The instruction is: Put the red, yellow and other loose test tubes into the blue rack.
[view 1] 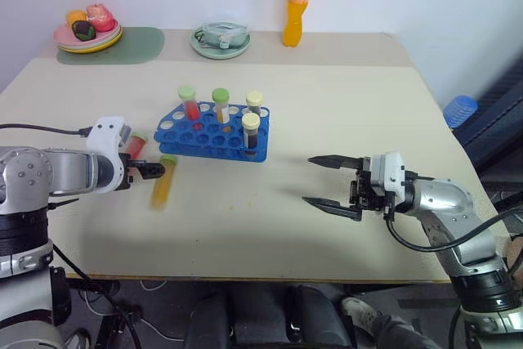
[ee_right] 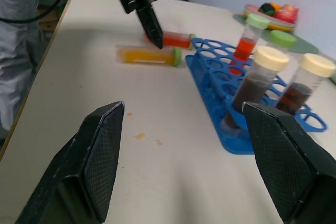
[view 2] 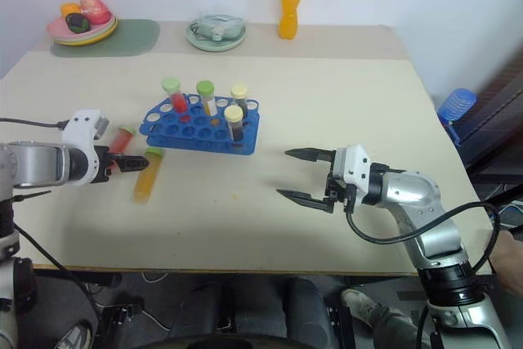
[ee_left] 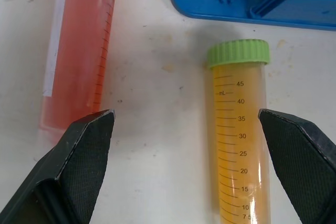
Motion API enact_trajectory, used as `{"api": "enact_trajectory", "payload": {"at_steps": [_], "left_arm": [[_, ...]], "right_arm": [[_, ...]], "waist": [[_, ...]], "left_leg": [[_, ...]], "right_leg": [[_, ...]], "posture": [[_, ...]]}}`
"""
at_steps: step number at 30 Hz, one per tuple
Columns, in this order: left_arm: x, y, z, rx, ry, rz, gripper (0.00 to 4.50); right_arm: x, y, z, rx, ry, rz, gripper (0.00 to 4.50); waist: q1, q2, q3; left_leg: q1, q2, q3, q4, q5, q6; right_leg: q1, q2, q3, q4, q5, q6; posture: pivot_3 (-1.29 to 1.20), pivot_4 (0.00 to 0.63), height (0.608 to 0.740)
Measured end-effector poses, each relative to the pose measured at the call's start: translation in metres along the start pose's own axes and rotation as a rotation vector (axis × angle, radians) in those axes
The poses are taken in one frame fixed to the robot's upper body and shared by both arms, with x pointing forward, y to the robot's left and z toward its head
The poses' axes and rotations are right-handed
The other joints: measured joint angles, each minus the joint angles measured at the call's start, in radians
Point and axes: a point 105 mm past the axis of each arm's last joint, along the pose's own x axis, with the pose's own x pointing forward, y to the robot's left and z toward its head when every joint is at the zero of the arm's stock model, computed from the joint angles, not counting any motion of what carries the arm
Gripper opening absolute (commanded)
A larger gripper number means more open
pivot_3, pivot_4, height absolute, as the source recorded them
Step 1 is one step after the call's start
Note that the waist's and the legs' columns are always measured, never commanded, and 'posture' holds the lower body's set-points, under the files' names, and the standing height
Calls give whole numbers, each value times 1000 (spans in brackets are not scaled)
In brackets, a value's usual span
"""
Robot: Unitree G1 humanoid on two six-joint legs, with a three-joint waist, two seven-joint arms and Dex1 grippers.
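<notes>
The yellow tube (ee_left: 239, 135) lies between the left gripper's (ee_left: 186, 129) wide-spread fingers, seemingly untouched.

The table (view 1: 270, 226) is seen from above by both head views. The blue rack (ee_right: 220, 103) is shared by both wrist views, the left closer.

Blue rack (view 1: 214, 134): low rectangular plastic rack, top a grid of round holes; stood on the table (view 1: 343, 202), left of its middle, well clear of every edge.

Tubes in rack, four, all upright: a red one with green cap (view 1: 189, 103); a yellow-orange one with green cap (view 1: 221, 105); two dark brown ones with pale yellow caps (view 1: 251, 131), (view 1: 255, 104), at the rack's right end.

Loose tubes, two, both lying flat on the table beside the rack's left end, roughly parallel: a yellow-orange one with green cap (ee_left: 240, 135), cap just beside the rack, printed graduations facing up; a red one (ee_left: 79, 51) beside it, farther toward the table's left edge.
</notes>
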Motion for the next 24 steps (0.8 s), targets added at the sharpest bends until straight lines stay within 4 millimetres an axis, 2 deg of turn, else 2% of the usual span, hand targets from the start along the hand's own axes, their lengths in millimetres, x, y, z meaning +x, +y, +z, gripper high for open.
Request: {"api": "enact_trajectory", "payload": {"at_steps": [6, 9, 12, 17, 18, 24], "left_arm": [[14, -7, -10, 3, 83, -6, 4500], [15, -8, -6, -3, 85, -3, 4500], [17, -10, -3, -4, 89, 12, 3590], [23, -12, -5, -11, 105, 32, 1007], [23, -12, -4, -12, 105, 33, 763], [23, -13, -5, -14, 104, 35, 763]], "right_arm": [[2, -1, 1, -14, -3, -9, 3658], [2, -1, 1, -14, -4, -10, 3658], [3, -1, 1, -14, -7, -12, 3711], [3, -2, 1, -19, -8, -13, 3711], [3, -2, 1, -21, -7, -13, 3711], [5, -4, 3, -42, -4, -14, 3711]], "waist": [[-1, 0, 0], [0, 0, 0], [0, 0, 0], [0, 0, 0], [0, 0, 0], [0, 0, 0]], "left_leg": [[0, 0, 0, 0, 0, 0], [0, 0, 0, 0, 0, 0], [0, 0, 0, 0, 0, 0], [0, 0, 0, 0, 0, 0], [0, 0, 0, 0, 0, 0], [0, 0, 0, 0, 0, 0]], "right_leg": [[0, 0, 0, 0, 0, 0], [0, 0, 0, 0, 0, 0], [0, 0, 0, 0, 0, 0], [0, 0, 0, 0, 0, 0], [0, 0, 0, 0, 0, 0], [0, 0, 0, 0, 0, 0]], "posture": [[0, 150, 740], [0, 150, 740], [0, 150, 740], [0, 150, 740], [0, 150, 740], [0, 150, 740]]}}
